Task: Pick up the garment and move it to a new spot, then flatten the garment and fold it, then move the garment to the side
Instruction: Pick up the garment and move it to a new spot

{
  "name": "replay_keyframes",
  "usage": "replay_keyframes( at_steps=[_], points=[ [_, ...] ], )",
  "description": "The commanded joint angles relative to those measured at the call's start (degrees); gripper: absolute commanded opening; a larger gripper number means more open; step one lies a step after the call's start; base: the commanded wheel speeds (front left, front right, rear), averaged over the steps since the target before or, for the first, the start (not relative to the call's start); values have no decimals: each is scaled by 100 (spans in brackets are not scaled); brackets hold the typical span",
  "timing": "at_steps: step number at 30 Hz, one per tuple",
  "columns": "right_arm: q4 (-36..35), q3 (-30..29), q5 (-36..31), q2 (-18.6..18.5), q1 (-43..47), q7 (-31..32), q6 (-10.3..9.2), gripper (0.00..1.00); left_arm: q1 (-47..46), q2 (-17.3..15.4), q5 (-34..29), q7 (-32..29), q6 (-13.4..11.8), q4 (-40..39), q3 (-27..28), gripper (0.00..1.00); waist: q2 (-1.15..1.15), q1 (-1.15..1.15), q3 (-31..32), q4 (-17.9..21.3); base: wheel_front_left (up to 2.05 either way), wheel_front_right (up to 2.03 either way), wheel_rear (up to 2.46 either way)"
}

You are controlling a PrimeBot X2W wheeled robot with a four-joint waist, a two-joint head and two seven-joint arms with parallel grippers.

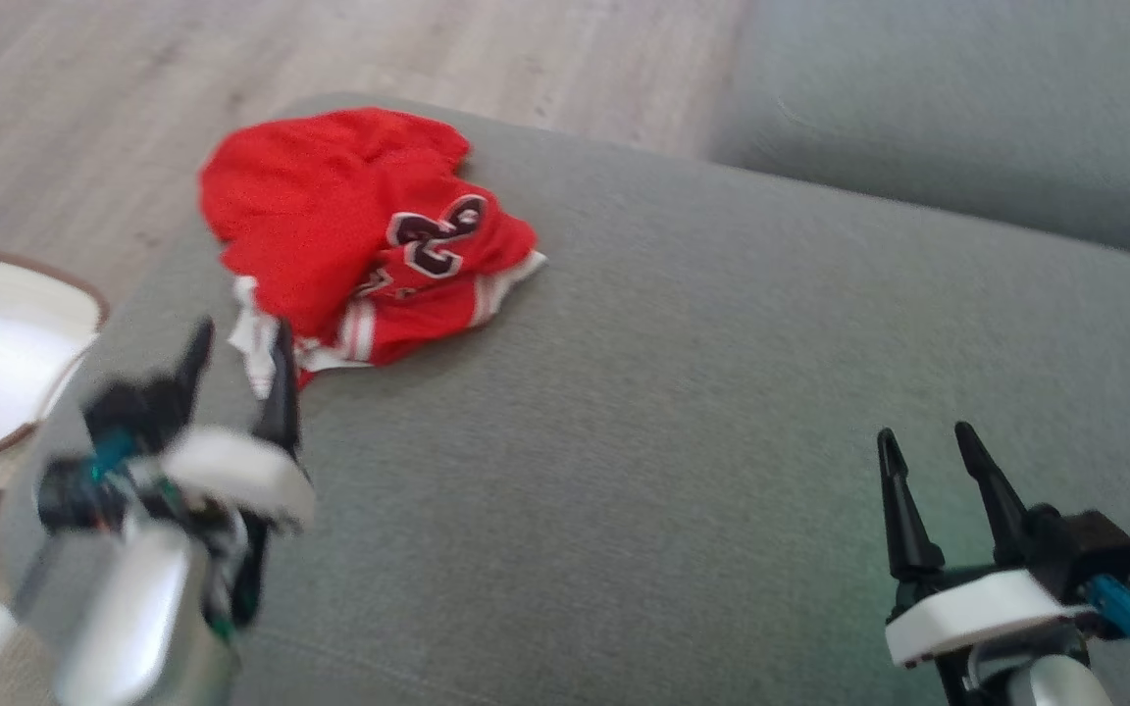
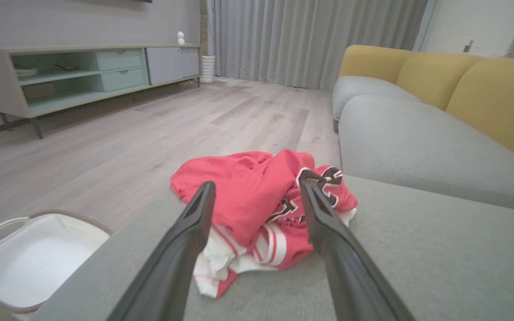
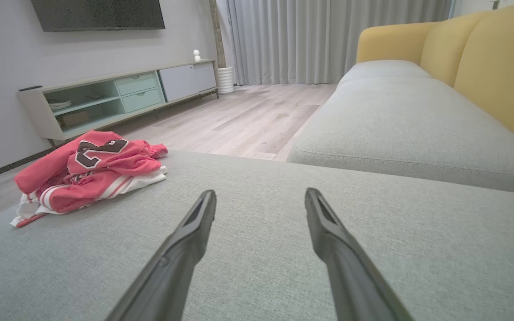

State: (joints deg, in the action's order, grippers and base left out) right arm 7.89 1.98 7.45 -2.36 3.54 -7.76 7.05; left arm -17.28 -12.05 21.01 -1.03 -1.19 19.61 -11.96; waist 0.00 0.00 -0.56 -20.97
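Garment crumpled just ahead of our left gripper, jaws apart, empty; our right gripper, likewise apart, well off. We judge left nearer.

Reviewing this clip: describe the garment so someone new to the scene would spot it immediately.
Start at the wide grey sofa seat before the robot. Near its far left corner, beside the wooden floor and the white basket, lies a crumpled jersey. It is bright red against the grey, with white-striped trim and a dark number.
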Motion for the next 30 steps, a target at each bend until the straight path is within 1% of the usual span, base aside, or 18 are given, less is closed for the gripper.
replay_keyframes(
  at_steps=[1, 5, 7, 8, 11, 15, 19, 21, 24, 26, 28, 29, 30],
  points=[
    [-265, 171, -60, -52, -285, 24, 44, 100, -484, -162, 104, -40, 74, 66, 311, 100, 0, 0, -253, 302, 0, 0, 0],
    [-491, 236, -171, -52, -453, 131, 44, 100, -1249, -319, 594, -325, 429, 915, 597, 100, 0, 0, -692, 822, 0, 0, 0],
    [-622, 237, -232, -52, -537, 167, 44, 100, -1548, -513, 772, -549, 603, 1230, 658, 100, 0, 0, -958, 1098, 0, 0, 0],
    [-622, 237, -232, -52, -537, 167, 44, 100, -1548, -513, 772, -549, 603, 1230, 658, 100, 0, 0, -958, 1098, 0, 0, 0],
    [-811, 171, -260, -52, -628, 190, 44, 100, -1896, -809, 1069, -1019, 762, 1524, 702, 100, 0, 0, -1377, 1429, 0, 0, 0],
    [-950, 130, -206, -52, -746, 157, 44, 100, -2226, -1166, 1641, -1756, 848, 1591, 763, 100, 0, 0, -1888, 1765, 0, 0, 0],
    [-987, 113, -93, -52, -897, 33, 44, 100, -2415, -1590, 2047, -2526, 861, 1474, 824, 100, 0, 0, -2310, 2010, 0, 0, 0],
    [-964, 125, -39, -52, -967, -36, 44, 100, -2453, -1734, 2218, -2880, 832, 1451, 915, 100, 0, 0, -2455, 2096, 0, 0, 0],
    [-914, 144, 60, -52, -1043, -138, 44, 100, -2462, -1927, 2340, -3195, 674, 1358, 1049, 100, 0, 0, -2613, 2208, 0, 0, 0],
    [-863, 149, 111, -52, -1071, -201, 44, 100, -2436, -1971, 2417, -3329, 528, 1301, 1136, 100, 0, 0, -2681, 2268, 0, 0, 0],
    [-797, 161, 145, -52, -1100, -249, 44, 100, -2354, -2019, 2406, -3583, 352, 1289, 1105, 100, 0, 0, -2712, 2315, 0, 0, 0],
    [-763, 166, 158, -52, -1113, -269, 44, 100, -2315, -2051, 2376, -3700, 243, 1273, 1083, 43, 0, 0, -2713, 2330, 0, 0, 0],
    [-728, 169, 173, -52, -1129, -291, 44, 100, -2286, -2088, 2325, -3732, 145, 1220, 1073, 0, 0, 0, -2705, 2345, 0, 0, 0]
  ],
)
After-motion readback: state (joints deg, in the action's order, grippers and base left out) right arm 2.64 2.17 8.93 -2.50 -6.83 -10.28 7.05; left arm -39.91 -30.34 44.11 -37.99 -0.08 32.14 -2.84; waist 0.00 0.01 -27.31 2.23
